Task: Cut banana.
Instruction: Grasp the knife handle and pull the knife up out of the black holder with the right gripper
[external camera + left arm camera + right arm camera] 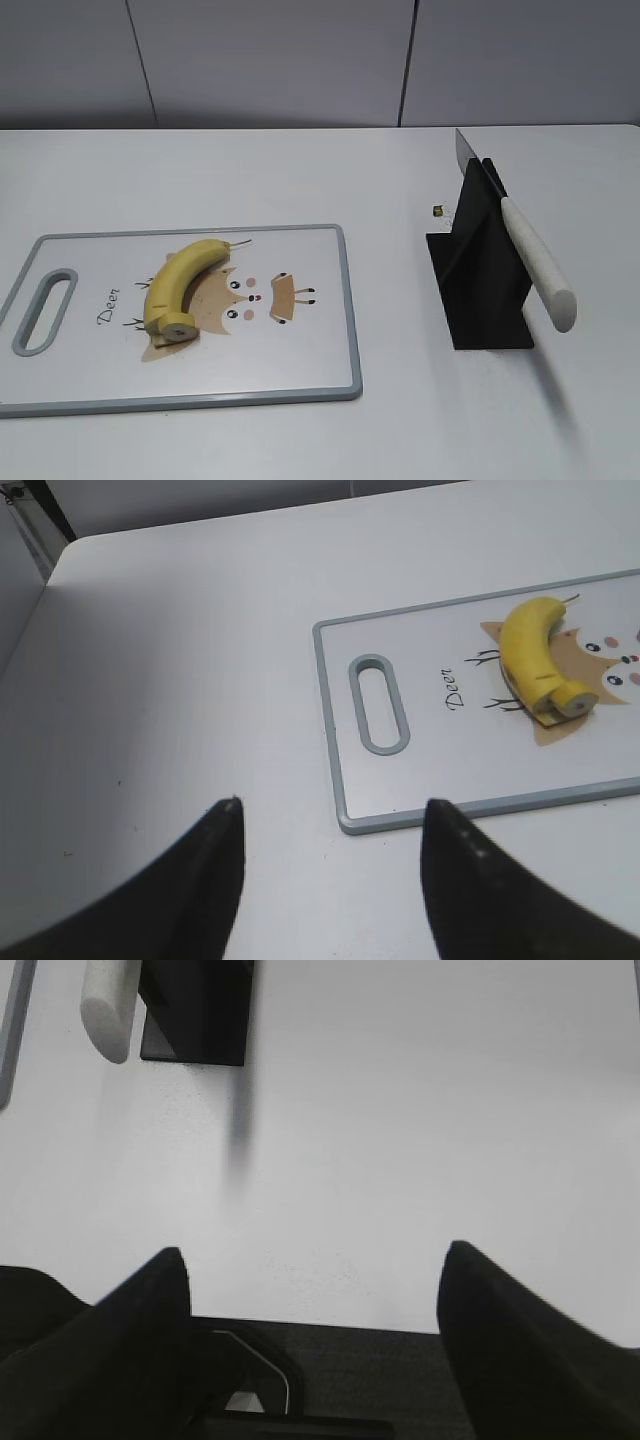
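In the exterior view no arm or gripper is visible; the white table point(300, 170) carries a white rectangular plastic cutting board with a grey rim and a handle slot point(345, 300) on the left half, and on it lies the curved yellow unpeeled banana point(180, 285), over a printed cartoon deer picture point(270, 300). The banana bends from its thin dark stem, pointing to about 2 o'clock, down to a flat cut end with a greyish face at about 6 o'clock. To the right, well apart from the board, a black angled knife stand point(480, 280) holds a knife with a white handle and steel blade point(535, 260), the handle end pointing to about 5 o'clock. In the left wrist view the left gripper point(330, 870) hovers above the bare table, its two dark fingers point(205, 880) clearly apart with nothing between them; the board lies toward 2 o'clock from it, and the banana rests at the right edge of this view, cut end down and to the right. In the right wrist view the right gripper point(310, 1340) is also spread wide and empty above the table; the stand and the rounded handle end of the knife are at about 11 o'clock, in the upper left corner.
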Motion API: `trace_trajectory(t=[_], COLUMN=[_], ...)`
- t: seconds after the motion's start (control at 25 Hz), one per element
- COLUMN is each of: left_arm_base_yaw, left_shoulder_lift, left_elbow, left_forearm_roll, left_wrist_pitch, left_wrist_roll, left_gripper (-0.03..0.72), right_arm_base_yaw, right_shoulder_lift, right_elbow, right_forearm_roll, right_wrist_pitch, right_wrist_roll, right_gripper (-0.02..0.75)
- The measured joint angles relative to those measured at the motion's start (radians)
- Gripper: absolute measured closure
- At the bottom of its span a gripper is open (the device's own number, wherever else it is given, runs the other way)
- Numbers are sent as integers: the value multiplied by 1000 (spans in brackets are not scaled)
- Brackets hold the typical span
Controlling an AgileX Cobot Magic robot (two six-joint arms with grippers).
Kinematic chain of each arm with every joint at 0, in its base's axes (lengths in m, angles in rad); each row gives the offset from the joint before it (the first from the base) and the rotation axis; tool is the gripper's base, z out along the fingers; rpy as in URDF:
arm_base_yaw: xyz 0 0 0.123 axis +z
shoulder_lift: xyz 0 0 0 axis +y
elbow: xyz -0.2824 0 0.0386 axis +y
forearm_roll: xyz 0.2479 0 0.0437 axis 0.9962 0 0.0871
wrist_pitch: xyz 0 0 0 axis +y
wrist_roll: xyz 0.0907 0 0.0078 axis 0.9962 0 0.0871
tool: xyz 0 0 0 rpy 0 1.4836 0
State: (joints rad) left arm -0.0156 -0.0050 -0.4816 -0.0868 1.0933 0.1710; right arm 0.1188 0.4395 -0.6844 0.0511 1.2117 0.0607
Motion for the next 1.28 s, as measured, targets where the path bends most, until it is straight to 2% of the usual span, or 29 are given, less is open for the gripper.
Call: trace_trajectory(t=[0.24,0.52,0.6,0.92,1.28], left_arm_base_yaw=[0,0,0,0,0], left_shoulder_lift=[0,0,0,0,0], left_elbow=[0,0,0,0,0], left_forearm_roll=[0,0,0,0,0], left_wrist_pitch=[0,0,0,0,0], left_wrist_roll=[0,0,0,-1,-1], left_gripper=[137,137,137,137,137], right_arm_base_yaw=[28,262,298,309,310], right_shoulder_lift=[242,494,559,846,1088], right_elbow=[-118,-257,-304,-434,-447], right_forearm_roll=[53,17,10,14,16], right_wrist_pitch=[3,3,3,-2,-113], right_wrist_roll=[25,95,110,116,118], right_gripper=[158,158,158,158,158])
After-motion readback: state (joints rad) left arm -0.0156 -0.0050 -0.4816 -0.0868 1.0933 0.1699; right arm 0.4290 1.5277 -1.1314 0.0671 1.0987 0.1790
